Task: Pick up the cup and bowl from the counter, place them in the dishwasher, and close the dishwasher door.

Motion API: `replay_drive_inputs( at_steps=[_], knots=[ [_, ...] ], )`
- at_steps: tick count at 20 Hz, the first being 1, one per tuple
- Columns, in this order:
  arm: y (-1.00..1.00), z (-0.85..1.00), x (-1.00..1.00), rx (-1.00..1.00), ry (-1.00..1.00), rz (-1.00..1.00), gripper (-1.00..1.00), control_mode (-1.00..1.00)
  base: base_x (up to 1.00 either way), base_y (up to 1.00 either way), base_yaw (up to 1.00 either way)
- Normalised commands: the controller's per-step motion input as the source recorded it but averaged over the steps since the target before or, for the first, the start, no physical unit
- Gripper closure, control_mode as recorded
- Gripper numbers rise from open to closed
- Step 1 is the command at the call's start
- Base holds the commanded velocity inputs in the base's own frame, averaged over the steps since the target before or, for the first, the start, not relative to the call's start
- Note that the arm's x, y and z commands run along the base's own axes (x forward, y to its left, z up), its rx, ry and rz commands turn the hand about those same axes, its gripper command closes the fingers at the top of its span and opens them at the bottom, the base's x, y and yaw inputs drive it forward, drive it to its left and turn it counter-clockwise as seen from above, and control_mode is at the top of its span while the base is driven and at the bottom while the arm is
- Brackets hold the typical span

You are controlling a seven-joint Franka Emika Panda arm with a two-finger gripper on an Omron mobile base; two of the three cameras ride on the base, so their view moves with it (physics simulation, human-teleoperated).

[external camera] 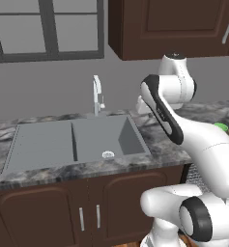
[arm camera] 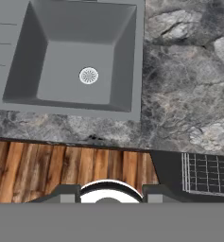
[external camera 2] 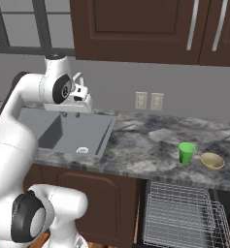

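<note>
The gripper hangs high over the sink – fingers' spread I cannot tell – well apart from the cup and bowl, both on the counter above the pulled-out rack.

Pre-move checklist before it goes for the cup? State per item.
1. Cup upright on the counter: ok.
2. Bowl apart from the cup, to its right: ok.
3. Pincer near the cup: not ok, it hangs over the sink, well left of it.
4. Pincer empty: ok, nothing between the fingers in the hand view; jaw opening: cannot tell.
5. Dishwasher rack pulled out below the cup: ok.
6. Counter between pincer and cup free of obstacles: ok.
</note>
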Motion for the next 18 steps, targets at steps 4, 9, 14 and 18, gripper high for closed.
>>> replay_drive_inputs(
  at_steps=[4,9,14,18],
  knots=[
    [0.00,0.00,-0.17,0.00,-0.02,0.00,-1.00,-1.00,0.00,0.00,0.00],
    [0.00,-0.02,-0.38,0.00,-0.06,0.00,-1.00,-1.00,0.00,0.00,0.00],
    [-0.09,-0.17,-0.29,-0.02,-0.03,0.00,-1.00,-1.00,0.00,0.00,0.00],
    [-0.24,-0.25,-0.10,-0.06,0.00,0.00,-1.00,-1.00,0.00,0.00,0.00]
  ],
)
